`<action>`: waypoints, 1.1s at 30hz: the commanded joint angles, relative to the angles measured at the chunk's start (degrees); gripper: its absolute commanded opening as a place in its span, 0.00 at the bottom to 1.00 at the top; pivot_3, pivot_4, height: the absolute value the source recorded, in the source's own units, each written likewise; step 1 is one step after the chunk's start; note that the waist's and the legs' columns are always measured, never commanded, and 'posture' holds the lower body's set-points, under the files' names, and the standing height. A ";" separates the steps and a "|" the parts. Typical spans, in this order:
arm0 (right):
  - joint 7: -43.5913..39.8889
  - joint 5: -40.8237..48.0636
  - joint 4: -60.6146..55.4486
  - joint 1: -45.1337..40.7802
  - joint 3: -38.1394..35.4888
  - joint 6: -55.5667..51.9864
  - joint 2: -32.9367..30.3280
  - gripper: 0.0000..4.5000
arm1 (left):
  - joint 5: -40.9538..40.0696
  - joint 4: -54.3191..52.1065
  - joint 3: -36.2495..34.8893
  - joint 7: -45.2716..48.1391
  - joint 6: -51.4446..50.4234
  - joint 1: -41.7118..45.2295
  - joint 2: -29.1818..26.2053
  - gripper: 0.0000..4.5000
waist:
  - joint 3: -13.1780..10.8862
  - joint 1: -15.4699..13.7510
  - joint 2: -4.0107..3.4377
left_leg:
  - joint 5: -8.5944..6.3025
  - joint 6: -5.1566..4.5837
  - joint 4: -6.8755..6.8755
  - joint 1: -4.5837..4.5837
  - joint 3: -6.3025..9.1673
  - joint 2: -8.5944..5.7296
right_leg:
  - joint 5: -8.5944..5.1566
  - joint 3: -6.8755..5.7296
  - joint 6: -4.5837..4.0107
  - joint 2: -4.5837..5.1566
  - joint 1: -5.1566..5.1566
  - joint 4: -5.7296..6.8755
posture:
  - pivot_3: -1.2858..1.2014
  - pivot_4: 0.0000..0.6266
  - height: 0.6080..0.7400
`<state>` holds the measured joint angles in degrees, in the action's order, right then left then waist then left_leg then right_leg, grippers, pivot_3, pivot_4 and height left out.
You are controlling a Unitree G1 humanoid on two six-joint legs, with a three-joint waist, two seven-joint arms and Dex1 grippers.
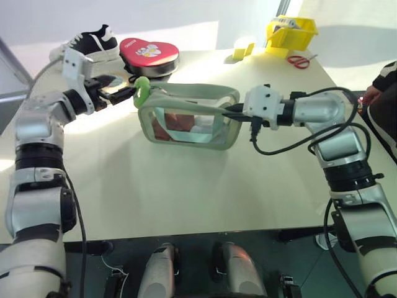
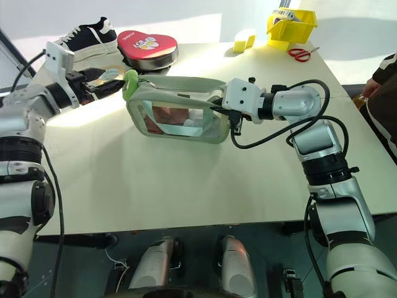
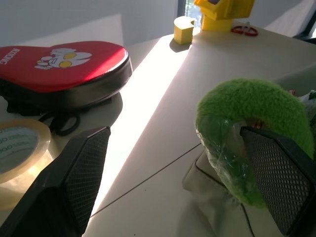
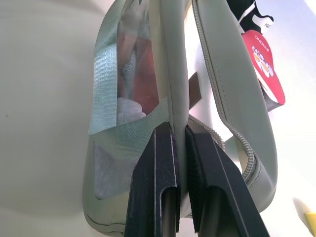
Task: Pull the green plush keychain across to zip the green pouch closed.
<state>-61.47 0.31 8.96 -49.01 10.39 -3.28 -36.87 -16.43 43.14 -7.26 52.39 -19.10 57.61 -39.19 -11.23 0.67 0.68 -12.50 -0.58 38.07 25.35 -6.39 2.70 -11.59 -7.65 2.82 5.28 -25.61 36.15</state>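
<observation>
The green pouch (image 1: 186,121) stands on the table's middle, its clear window side facing me and its top zipper open. The green plush keychain (image 1: 141,91) hangs at the pouch's left end. My left gripper (image 1: 127,94) is open right beside it. In the left wrist view the keychain (image 3: 247,123) sits inside the gap, close against one finger (image 3: 281,177), and the other finger (image 3: 74,182) stands well apart. My right gripper (image 1: 227,112) is shut on the pouch's upper rim at its right end. In the right wrist view both fingers (image 4: 163,163) pinch that fabric edge.
A red heart-shaped tin (image 1: 149,54) and a black-and-white shoe (image 1: 93,42) lie behind the left gripper, with a tape roll (image 3: 19,148) nearby. A small yellow block (image 1: 244,48), a yellow bin (image 1: 291,31) and red scissors (image 1: 299,61) sit far right. A person (image 1: 381,87) is at the right edge.
</observation>
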 commanded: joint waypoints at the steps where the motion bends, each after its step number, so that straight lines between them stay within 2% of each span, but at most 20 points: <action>1: 0.43 0.14 -2.07 0.11 -0.50 0.17 -0.25 0.01 | 1.70 2.13 0.68 1.03 3.47 2.63 0.33 1.00 | 0.00 -0.01 0.00 | 0.00 0.00 0.00 0.00 0.01 0.00 | 0.00 0.00 0.00 0.00 0.00 0.00 | 0.52 0.24 1.00; 11: 1.03 -0.17 -1.71 -0.40 -0.10 0.24 0.08 0.01 | 2.16 4.63 0.48 2.73 4.41 5.48 3.35 1.00 | 0.01 0.01 0.01 | 0.00 -0.01 0.01 0.00 0.02 0.00 | 0.00 0.00 0.00 0.00 0.00 0.00 | 0.52 0.24 1.00; 14: 1.39 -0.26 -1.62 -0.52 -0.06 0.21 0.36 0.00 | 1.46 3.82 -0.01 3.79 3.73 5.32 3.42 0.81 | 0.01 0.01 0.01 | 0.00 -0.01 0.01 0.00 0.03 0.01 | 0.00 0.00 0.00 0.00 0.00 0.00 | 0.52 0.24 1.00; 15: 1.49 -0.31 -1.64 -0.46 -0.03 0.23 0.43 0.00 | 1.38 3.82 -0.13 3.91 3.73 5.31 3.32 0.72 | 0.01 0.01 0.01 | 0.00 -0.01 0.01 0.00 0.04 0.01 | 0.00 0.00 0.00 0.00 0.00 0.00 | 0.52 0.24 1.00; 21: 2.01 -0.51 -1.49 -0.39 -0.09 0.43 0.40 0.00 | 1.29 4.46 -0.78 3.67 4.06 6.36 2.51 0.01 | 0.01 0.03 0.01 | 0.00 -0.01 0.01 0.00 0.05 0.01 | 0.00 0.00 0.00 0.00 0.00 0.01 | 0.52 0.24 1.00; 27: 2.46 -0.78 -1.29 -0.34 -0.31 0.74 0.15 0.00 | -0.49 4.20 -3.22 2.97 2.92 10.77 2.23 0.01 | 0.00 0.03 0.01 | 0.00 -0.01 0.02 0.01 0.06 0.01 | 0.00 -0.01 0.00 0.00 0.00 0.00 | 0.52 0.24 1.00; 30: 2.65 -0.88 -1.14 -0.44 -0.33 0.90 0.16 0.00 | -2.29 -2.10 -1.77 6.36 -1.08 12.57 3.61 0.01 | 0.00 0.01 0.02 | -0.01 -0.01 0.02 0.01 0.08 0.01 | 0.00 -0.01 0.00 0.00 0.00 0.00 | 0.52 0.24 1.00; 33: 2.80 -1.00 -0.97 -0.59 -0.27 1.02 0.29 0.00 | -1.67 -8.46 1.83 8.12 -3.26 10.48 6.34 0.01 | 0.00 -0.04 0.01 | 0.00 -0.01 0.02 0.00 0.06 0.01 | 0.00 0.00 0.00 0.00 0.01 0.00 | 0.52 0.24 1.00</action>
<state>-58.96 -0.89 8.72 -48.78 10.59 -2.97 -36.59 -17.37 38.51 -7.11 59.66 -21.55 68.12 -33.67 -11.23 0.63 0.70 -12.50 -0.58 38.09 25.35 -6.34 2.71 -11.59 -7.65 2.82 5.28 -25.58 36.16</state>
